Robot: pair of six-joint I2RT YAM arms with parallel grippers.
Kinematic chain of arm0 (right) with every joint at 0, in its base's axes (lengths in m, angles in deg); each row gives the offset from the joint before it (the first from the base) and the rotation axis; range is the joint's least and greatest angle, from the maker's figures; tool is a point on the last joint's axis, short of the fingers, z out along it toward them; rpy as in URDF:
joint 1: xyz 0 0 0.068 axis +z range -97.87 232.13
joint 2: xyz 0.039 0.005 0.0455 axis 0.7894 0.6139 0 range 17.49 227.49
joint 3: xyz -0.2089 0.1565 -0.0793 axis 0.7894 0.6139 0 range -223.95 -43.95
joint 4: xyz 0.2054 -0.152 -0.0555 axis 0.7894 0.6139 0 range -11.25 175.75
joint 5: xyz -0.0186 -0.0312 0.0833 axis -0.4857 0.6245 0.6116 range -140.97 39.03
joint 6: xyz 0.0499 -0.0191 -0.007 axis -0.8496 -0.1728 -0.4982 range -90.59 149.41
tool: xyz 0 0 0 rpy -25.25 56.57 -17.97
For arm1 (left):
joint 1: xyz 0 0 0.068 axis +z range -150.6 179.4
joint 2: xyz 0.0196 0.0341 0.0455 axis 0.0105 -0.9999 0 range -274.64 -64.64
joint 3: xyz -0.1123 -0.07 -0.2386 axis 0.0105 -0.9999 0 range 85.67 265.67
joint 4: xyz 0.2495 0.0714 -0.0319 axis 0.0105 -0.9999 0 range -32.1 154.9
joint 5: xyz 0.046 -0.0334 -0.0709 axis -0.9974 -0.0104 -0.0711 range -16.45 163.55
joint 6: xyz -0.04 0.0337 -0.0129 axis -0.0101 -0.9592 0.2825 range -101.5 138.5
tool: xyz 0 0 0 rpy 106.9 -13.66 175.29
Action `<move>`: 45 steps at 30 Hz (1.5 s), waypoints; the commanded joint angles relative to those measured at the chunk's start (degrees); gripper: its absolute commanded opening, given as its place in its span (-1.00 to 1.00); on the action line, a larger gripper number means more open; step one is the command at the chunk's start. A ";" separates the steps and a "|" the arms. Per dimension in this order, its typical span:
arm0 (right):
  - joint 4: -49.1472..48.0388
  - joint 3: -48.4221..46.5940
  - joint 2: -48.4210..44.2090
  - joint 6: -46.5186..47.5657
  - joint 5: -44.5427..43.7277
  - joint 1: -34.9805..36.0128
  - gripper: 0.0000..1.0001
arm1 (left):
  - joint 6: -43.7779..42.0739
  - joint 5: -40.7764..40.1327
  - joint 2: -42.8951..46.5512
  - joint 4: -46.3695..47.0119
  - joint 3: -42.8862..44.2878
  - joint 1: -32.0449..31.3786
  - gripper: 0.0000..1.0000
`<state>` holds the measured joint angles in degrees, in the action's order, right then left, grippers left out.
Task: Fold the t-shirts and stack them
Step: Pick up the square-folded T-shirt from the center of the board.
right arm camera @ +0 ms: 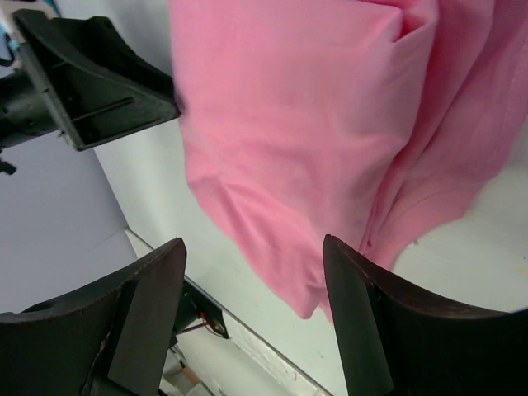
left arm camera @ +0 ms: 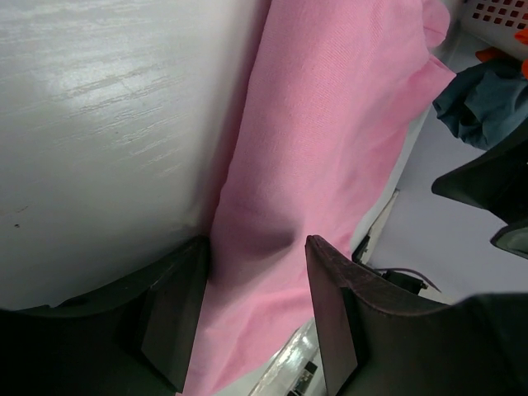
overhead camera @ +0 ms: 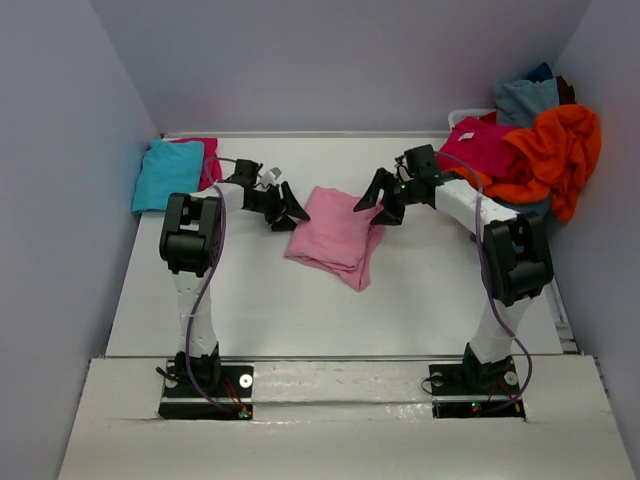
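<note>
At mid-table, the limp light pink t-shirt [overhead camera: 335,235] lies between the spread left gripper [overhead camera: 290,208] and spread right gripper [overhead camera: 375,200], probably best pinched at its far corners.

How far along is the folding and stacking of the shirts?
Done: the turquoise shirt lies folded at far left. In hand: the pink shirt, partly folded, between the open left gripper and right gripper. Left: the orange shirt, magenta shirt and grey-blue shirt heaped at far right.
</note>
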<state>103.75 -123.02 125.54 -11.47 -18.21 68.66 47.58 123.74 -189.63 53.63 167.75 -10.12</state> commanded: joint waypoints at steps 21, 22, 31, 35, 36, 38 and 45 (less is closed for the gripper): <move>-11.10 -1.10 13.06 -0.69 7.33 2.45 0.45 | -2.18 -6.42 -5.26 -2.79 -2.46 -0.15 0.28; -11.54 0.39 12.98 -0.69 7.15 2.45 0.45 | -2.36 -7.47 -5.26 -3.14 -2.28 0.37 0.28; -11.02 3.30 11.48 0.37 5.48 2.45 0.45 | -4.64 -10.39 -6.40 -6.40 -0.26 0.38 0.29; -11.11 3.22 12.45 0.19 5.74 2.45 0.45 | -6.75 -6.34 -9.39 -6.84 1.06 -0.94 0.29; -11.11 3.22 12.54 0.19 5.66 2.45 0.45 | -7.10 -6.16 -9.74 -7.01 1.15 -1.55 0.29; -10.67 3.04 12.80 0.45 5.39 2.45 0.45 | -7.89 -6.16 -10.71 -7.36 1.41 -2.26 0.29; -9.96 2.69 12.54 0.89 5.13 2.45 0.45 | -8.07 -7.13 -11.68 -8.33 2.11 -5.76 0.30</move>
<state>91.48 -121.38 137.23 -12.54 -10.02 70.48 45.49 130.28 -194.66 51.34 172.65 -12.19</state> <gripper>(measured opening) 0.726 0.636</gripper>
